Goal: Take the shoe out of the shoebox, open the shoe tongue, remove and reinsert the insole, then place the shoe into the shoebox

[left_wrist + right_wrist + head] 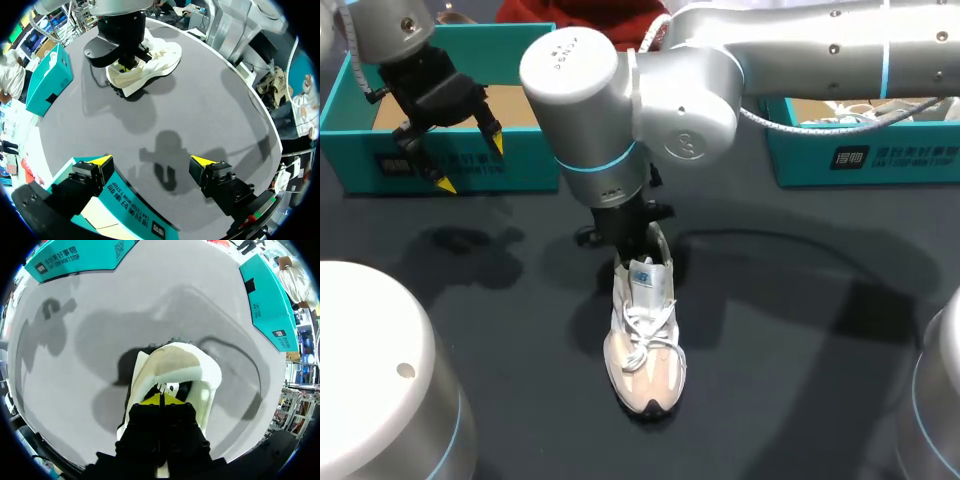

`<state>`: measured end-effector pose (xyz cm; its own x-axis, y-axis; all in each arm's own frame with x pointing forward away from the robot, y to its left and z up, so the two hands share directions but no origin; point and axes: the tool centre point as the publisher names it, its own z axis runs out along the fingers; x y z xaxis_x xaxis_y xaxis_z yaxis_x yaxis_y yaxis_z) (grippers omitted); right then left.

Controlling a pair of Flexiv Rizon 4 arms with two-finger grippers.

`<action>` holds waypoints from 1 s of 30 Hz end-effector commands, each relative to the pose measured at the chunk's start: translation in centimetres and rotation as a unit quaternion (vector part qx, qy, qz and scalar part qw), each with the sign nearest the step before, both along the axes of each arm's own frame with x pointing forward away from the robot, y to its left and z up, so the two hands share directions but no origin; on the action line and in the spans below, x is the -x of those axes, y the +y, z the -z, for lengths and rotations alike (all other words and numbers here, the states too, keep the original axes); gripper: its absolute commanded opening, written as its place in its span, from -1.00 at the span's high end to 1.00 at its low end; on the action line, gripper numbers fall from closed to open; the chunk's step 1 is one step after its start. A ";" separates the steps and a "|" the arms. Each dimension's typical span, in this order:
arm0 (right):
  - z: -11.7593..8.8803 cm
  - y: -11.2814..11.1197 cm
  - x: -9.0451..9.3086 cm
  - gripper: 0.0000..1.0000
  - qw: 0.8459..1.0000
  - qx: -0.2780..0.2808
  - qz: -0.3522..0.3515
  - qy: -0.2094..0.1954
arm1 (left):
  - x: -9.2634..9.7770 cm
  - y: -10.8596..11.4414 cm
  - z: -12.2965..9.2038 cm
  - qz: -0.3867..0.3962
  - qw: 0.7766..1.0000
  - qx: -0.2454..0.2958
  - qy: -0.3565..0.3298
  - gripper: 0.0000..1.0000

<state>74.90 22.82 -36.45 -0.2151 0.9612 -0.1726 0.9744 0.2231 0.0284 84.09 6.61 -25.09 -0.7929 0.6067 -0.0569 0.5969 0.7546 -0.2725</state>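
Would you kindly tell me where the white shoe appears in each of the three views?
Head view: shoe at the middle of the table, under the right arm.
Left wrist view: shoe far ahead of the left gripper, across the table.
Right wrist view: shoe directly under the right gripper, tips inside its opening.
Shared landmark: the teal shoebox near the left gripper.

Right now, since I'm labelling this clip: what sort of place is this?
Probably a robot lab bench: a dark table, a white sneaker on it, a teal shoebox at its far edge, my right arm above.
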 end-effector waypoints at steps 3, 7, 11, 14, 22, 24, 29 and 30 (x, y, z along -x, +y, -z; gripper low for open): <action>2.5 -0.8 -0.5 1.00 0.999 -0.028 0.008 0.019 | 0.0 0.0 0.0 0.000 1.000 -0.001 0.000 -1.00; 3.8 -1.4 -0.1 1.00 0.998 -0.046 0.023 0.033 | 0.0 0.0 0.0 0.000 1.000 -0.001 0.000 -1.00; 4.1 -1.1 0.9 1.00 0.997 -0.052 0.037 0.044 | 0.0 0.0 0.0 0.000 1.000 -0.001 0.000 -1.00; 4.1 -0.8 1.8 1.00 0.996 -0.054 0.048 0.053 | 0.0 0.0 0.0 0.000 1.000 -0.001 0.000 -1.00; 0.4 -0.7 2.0 1.00 0.997 -0.030 0.063 0.021 | 0.0 0.0 0.0 0.000 1.000 -0.001 0.000 -1.00; -0.3 -0.8 1.8 1.00 0.998 -0.022 0.065 0.016 | 0.0 0.0 0.0 0.000 1.000 -0.001 0.000 -1.00; -0.8 -1.5 1.6 1.00 0.996 -0.024 0.078 0.022 | 0.0 0.0 0.0 0.000 1.000 -0.001 0.000 -1.00; -0.8 -1.6 1.6 1.00 0.996 -0.027 0.081 0.027 | 0.0 0.0 0.0 0.000 1.000 -0.001 0.000 -1.00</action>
